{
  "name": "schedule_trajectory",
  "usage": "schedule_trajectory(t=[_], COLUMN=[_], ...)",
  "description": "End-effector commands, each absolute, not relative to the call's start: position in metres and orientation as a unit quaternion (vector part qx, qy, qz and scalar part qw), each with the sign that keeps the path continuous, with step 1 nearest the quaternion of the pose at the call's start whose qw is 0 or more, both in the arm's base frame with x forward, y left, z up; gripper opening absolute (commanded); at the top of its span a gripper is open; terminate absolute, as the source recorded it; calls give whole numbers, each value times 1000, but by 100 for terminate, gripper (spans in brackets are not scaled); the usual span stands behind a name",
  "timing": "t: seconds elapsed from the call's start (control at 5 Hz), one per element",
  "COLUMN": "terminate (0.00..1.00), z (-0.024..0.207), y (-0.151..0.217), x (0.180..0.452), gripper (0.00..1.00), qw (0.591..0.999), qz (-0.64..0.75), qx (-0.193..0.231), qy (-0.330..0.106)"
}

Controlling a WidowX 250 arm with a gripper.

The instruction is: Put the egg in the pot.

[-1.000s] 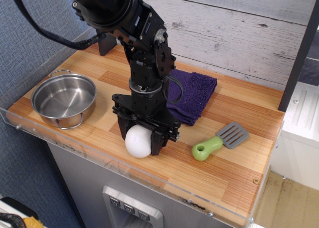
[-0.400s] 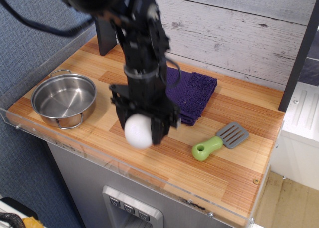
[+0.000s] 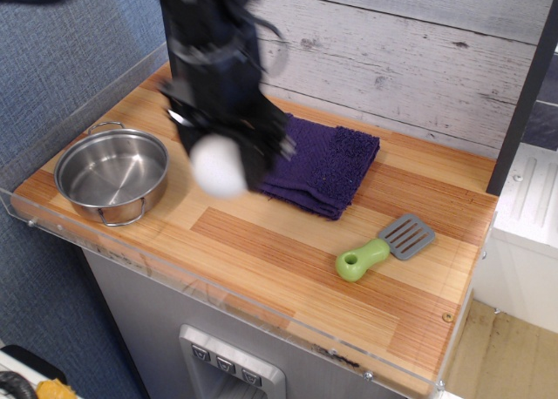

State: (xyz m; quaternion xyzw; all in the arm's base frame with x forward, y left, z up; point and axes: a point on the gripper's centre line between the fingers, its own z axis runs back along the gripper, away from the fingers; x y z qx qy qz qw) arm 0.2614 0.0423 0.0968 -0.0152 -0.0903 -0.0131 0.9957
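The white egg [image 3: 218,165] is held in my black gripper [image 3: 220,162], which is shut on it and carries it well above the wooden counter. The arm is motion-blurred. The shiny steel pot [image 3: 112,174] with two wire loop handles stands empty at the left end of the counter. The egg is to the right of the pot's rim and higher than it, not over its opening.
A folded purple towel [image 3: 324,166] lies behind and right of the gripper. A green-handled grey spatula [image 3: 381,248] lies at the right front. A clear acrylic rim [image 3: 218,300] runs along the counter's front edge. A plank wall stands behind.
The gripper has lifted the egg off the counter and carried it up and to the left, toward the pot. Pot, towel and spatula have not moved.
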Motion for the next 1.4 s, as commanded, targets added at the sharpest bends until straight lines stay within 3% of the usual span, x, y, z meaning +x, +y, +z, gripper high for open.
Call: schedule_trajectory(t=[0.0,0.2,0.4,0.6,1.0,1.2], terminate=[0,0,0,0,0,0], z=[111,104,81,59,29,36], y=[135,161,169,170,153,148], x=[245,238,240,251,275,275], gripper=[0,0,0,0,0,100], qw=[990,988,988,988,990,990], qz=[58,80,93,99,95,100], qx=[3,10,24,49,55,55], qy=[-131,-135,-120,-104,-85,-88])
